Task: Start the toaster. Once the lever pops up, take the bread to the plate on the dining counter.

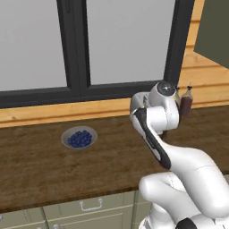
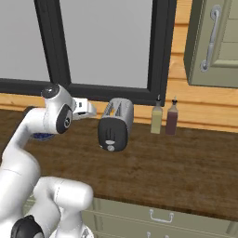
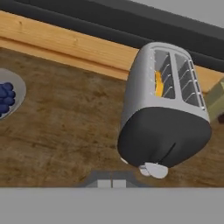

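the toaster stood at the worktop's back by the window, bread mostly sunk in its left slot. the gripper, fingers pinched together, hovered before its dark end; bare wood lay around.

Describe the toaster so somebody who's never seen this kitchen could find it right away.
Look along the wooden worktop under the big dark-framed window. The toaster stands near the back wall, left of two condiment bottles. It is the rounded silver-grey body with two top slots and a dark end panel bearing a small pale knob, far bulkier than the slim bottles.
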